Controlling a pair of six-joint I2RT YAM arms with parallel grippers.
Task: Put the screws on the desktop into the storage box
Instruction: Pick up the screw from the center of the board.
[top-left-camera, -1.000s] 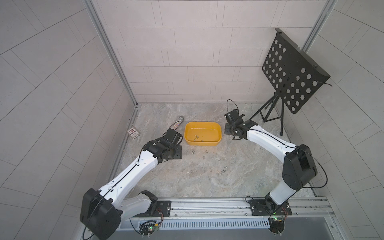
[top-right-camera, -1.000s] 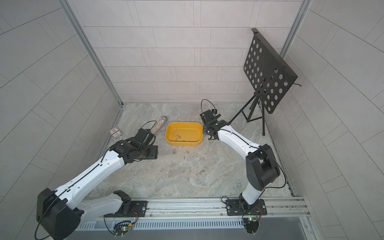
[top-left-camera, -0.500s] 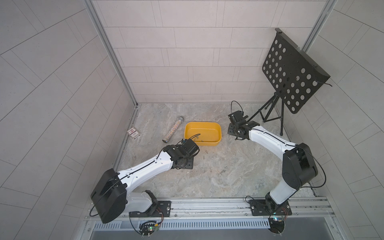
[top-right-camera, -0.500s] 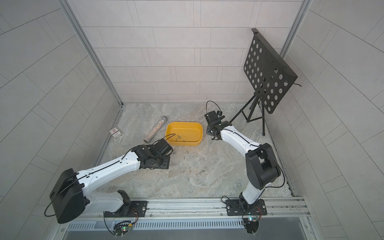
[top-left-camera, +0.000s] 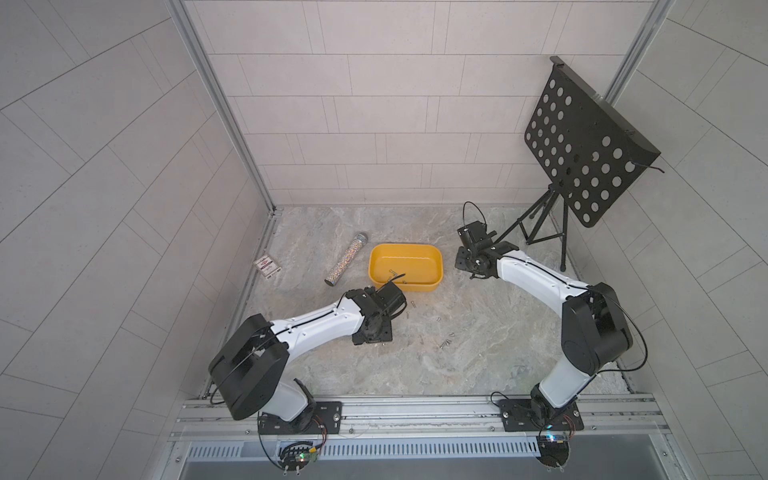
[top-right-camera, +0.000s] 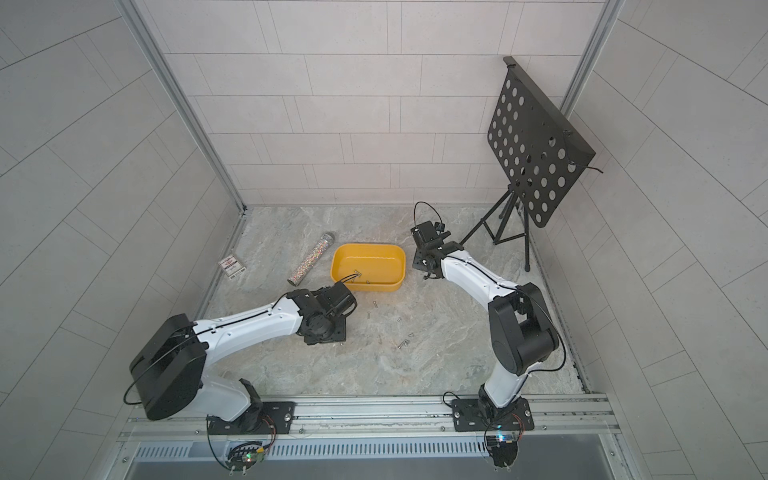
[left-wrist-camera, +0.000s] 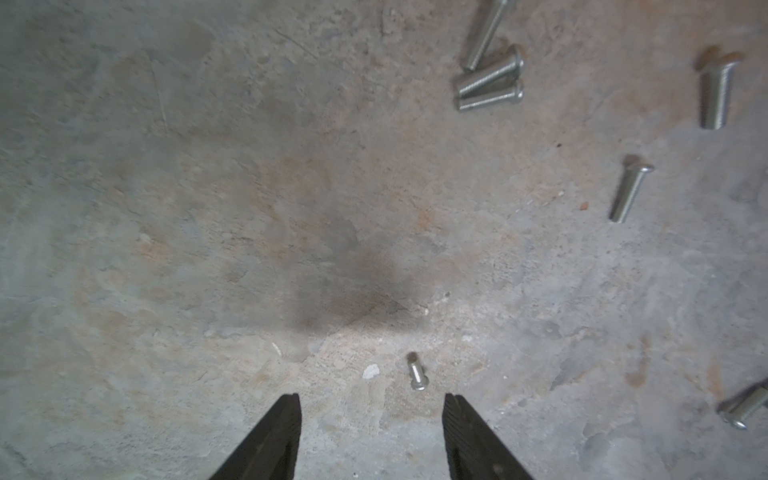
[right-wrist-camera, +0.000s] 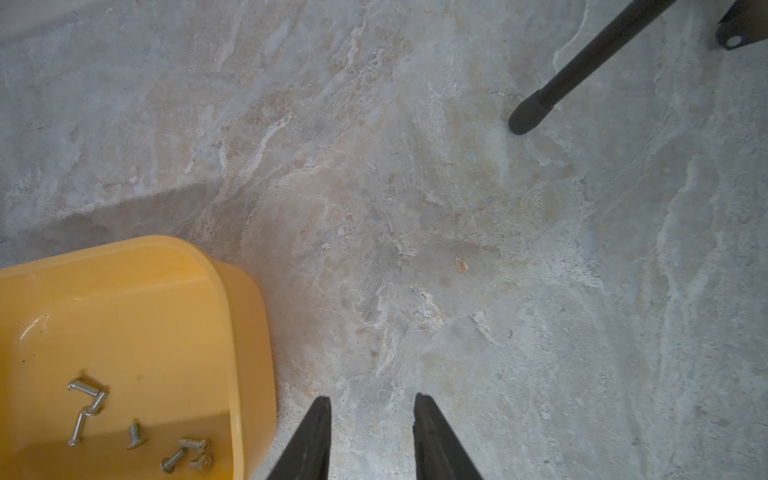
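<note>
The yellow storage box (top-left-camera: 405, 247) stands mid-desktop in both top views (top-right-camera: 368, 248), with several screws (right-wrist-camera: 137, 434) lying inside it. More screws (top-left-camera: 444, 343) lie scattered on the marble desktop (top-left-camera: 478, 353) in front of the box. My left gripper (left-wrist-camera: 372, 401) points down at the desktop just in front of the box. It is open, and one small screw (left-wrist-camera: 417, 376) lies just past its fingertips, nearer one finger. Other screws (left-wrist-camera: 488, 89) lie farther off. My right gripper (right-wrist-camera: 372, 401) hangs open and empty over bare desktop beside the box's right end (right-wrist-camera: 226, 291).
A glittery tube (top-left-camera: 346, 259) and a red-and-white card box (top-left-camera: 267, 266) lie left of the yellow box. A black perforated stand (top-left-camera: 582, 145) on tripod legs (top-left-camera: 540, 224) occupies the back right. One tripod foot (right-wrist-camera: 525, 118) rests near my right gripper.
My left arm has swung from left of the box to the desktop in front of it, and its jaws have narrowed a little. The right gripper has drifted slightly right, away from the box.
</note>
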